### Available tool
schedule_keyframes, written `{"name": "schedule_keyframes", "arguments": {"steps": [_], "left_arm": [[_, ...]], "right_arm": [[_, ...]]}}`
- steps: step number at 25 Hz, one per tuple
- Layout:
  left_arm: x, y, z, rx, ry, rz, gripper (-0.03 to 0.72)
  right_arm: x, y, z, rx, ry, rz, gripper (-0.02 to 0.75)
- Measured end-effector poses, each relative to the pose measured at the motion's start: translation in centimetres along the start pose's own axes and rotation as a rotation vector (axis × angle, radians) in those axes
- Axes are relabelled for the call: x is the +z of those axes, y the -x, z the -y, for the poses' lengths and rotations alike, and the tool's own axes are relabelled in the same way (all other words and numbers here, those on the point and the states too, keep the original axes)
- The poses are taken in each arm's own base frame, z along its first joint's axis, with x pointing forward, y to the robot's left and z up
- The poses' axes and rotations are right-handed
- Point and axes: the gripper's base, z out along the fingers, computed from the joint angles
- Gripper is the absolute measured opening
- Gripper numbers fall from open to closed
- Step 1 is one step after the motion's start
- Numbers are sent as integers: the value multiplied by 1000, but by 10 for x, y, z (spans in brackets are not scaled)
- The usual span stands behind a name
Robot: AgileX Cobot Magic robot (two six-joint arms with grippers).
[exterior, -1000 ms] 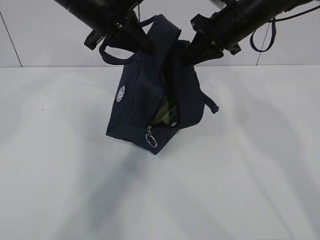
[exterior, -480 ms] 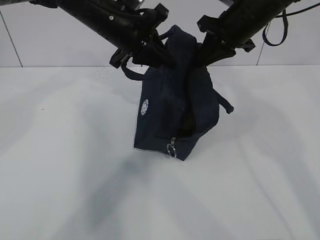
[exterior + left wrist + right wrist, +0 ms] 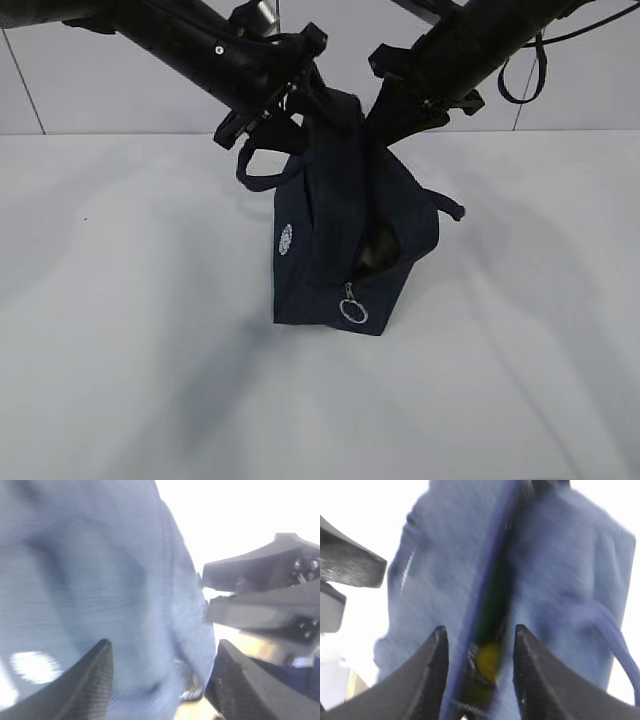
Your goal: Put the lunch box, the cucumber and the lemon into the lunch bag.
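- Left end effector (image 3: 164,645) first: black fingers (image 3: 95,680) spread wide in the left wrist view, blurred navy cloth filling the gap between them; no pinch visible.
- Seen from the exterior view, same left end effector (image 3: 300,100) up against the top of the boxy dark navy fabric lunch bag (image 3: 330,230), coming in from the upper left.
- Right end effector (image 3: 480,628) also parted, fingers (image 3: 432,675) either side of the bag's open slit; cannot tell whether the pads touch the cloth.
- From outside, right end effector (image 3: 385,115) at the bag's top right edge, slanting in from the upper right, just beside the left one.
- Lunch bag standing upright on the white bench (image 3: 120,380), middle of the scene, base flat down.
- Small round white logo (image 3: 286,239) on the side facing left.
- Metal ring pull (image 3: 352,311) hanging low at the front corner, zipper gaping open above it.
- One loop handle (image 3: 262,172) drooping off the left side, the other (image 3: 445,207) poking out on the right.
- Down the slit in the right wrist view: small yellow oval lemon (image 3: 490,660) inside the bag, low in the opening.
- Above the lemon, a dark green streak (image 3: 494,600) running along the slit, likely the glossy dark green cucumber, too blurred to be sure.
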Motion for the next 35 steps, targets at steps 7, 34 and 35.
{"name": "schedule_keyframes", "arguments": {"steps": [7, 34, 35], "left_arm": [[-39, 11, -7, -19, -1, 83, 459], [-209, -49, 95, 476, 420, 525, 428], [-210, -52, 98, 488, 422, 528, 427]], "right_arm": [[-9, 8, -7, -10, 4, 42, 324], [-220, -14, -139, -285, -252, 578, 328], [-221, -19, -140, -279, -255, 586, 328]]}}
